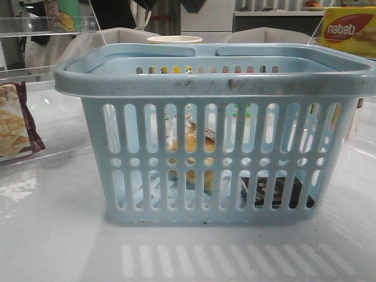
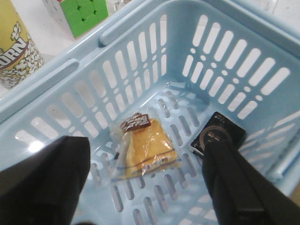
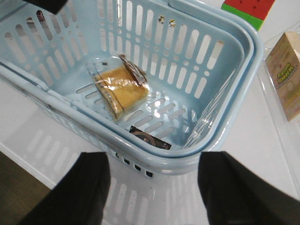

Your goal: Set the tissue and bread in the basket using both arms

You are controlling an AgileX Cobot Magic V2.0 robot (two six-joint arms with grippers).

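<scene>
A: Checking the load: what's in the basket (image 1: 223, 88)?

B: Both items lie on its floor. Bread (image 2: 143, 152), wrapped, sits near centre; tissue (image 2: 218, 136) pkt lies apart from it at approx 3 o'clock in left wrist view, by a corner.

A: Claws?

B: Left claw (image 2: 145, 187) spread wide, holding nothing, above basket interior. Right claw (image 3: 152, 187) likewise wide and empty, over basket rim and tabletop (image 3: 234, 136).

A: Step?

B: Placement looks done, I'd judge. Next move probably needs both arms lifted clear w/o clipping the rim.
</scene>
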